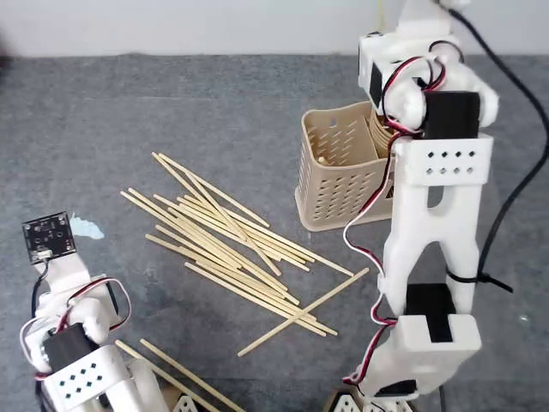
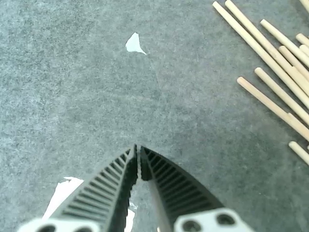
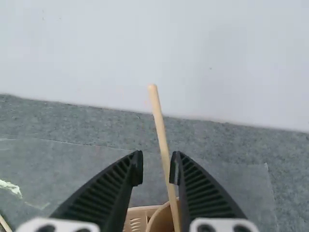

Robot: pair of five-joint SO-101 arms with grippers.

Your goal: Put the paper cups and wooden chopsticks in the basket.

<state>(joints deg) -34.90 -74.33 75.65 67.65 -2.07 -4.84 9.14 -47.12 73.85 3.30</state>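
Observation:
Several wooden chopsticks (image 1: 232,245) lie in a loose pile mid-table, and their ends (image 2: 275,72) show in the left wrist view. The beige slotted basket (image 1: 339,176) stands beyond them, with paper cups (image 1: 379,135) inside, partly hidden by the right arm. My right gripper (image 3: 157,157) hangs over the basket, open. One chopstick (image 3: 158,125) stands upright between its fingers, leaning on one finger, its lower end inside a cup rim (image 3: 157,220). My left gripper (image 2: 138,151) is shut and empty, low over bare mat near the table's front left.
Grey mat (image 1: 171,103) covers the table. Small white paper scraps (image 2: 134,43) lie near the left gripper. Two stray chopsticks (image 1: 180,369) lie by the left arm's base. A white wall (image 3: 154,43) rises behind the basket.

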